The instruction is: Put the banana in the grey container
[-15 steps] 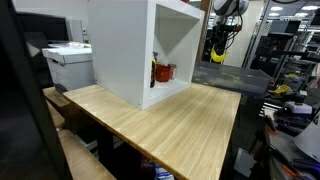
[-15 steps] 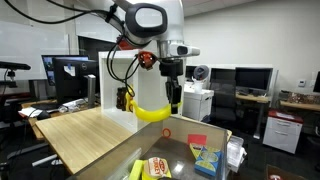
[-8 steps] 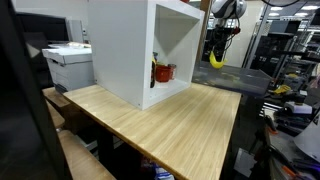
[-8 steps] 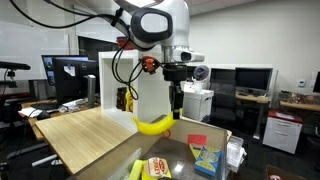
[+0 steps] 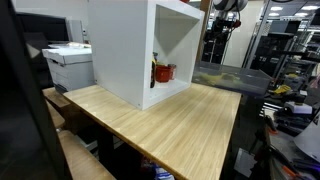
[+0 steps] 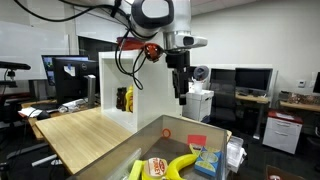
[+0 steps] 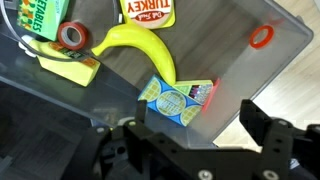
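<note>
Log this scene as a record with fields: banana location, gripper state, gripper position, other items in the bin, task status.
banana location: small yellow curved banana lying inside the grey container
gripper state: black Robotiq gripper open, empty
gripper position: above the container, clear of the banana
other items: blue card packet, red tape roll, turkey package
task status: banana placed

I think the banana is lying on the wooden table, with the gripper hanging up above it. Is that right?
Not quite. The banana lies inside the grey container, not on the wooden table. The wrist view shows it on the container's floor among some packets. The gripper does hang above it, open and empty.
</note>
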### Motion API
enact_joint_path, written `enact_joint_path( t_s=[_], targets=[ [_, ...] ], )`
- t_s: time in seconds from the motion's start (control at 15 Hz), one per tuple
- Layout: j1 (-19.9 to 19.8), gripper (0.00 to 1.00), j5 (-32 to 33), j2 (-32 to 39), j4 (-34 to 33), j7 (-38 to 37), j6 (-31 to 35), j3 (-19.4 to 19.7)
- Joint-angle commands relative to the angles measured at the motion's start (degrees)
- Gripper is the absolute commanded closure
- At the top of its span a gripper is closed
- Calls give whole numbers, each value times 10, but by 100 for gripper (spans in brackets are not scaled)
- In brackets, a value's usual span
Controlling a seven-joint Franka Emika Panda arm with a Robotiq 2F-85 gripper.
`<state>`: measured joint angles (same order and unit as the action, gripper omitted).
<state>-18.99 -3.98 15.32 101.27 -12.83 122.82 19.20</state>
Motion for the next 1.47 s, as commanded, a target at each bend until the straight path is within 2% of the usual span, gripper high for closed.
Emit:
enact_joint_path(
  t_s=[0.0, 0.33, 0.67, 1.0, 1.4],
  targets=[
    [7, 0, 17, -66, 24, 21, -28, -6],
    [13, 0, 52, -149, 92, 80, -71, -10],
    [24, 0, 102, -246, 217, 117, -70, -22],
    [42, 0, 99, -343, 336, 160, -77, -44],
    [63, 0, 111, -428, 414, 144, -69, -83]
  ],
)
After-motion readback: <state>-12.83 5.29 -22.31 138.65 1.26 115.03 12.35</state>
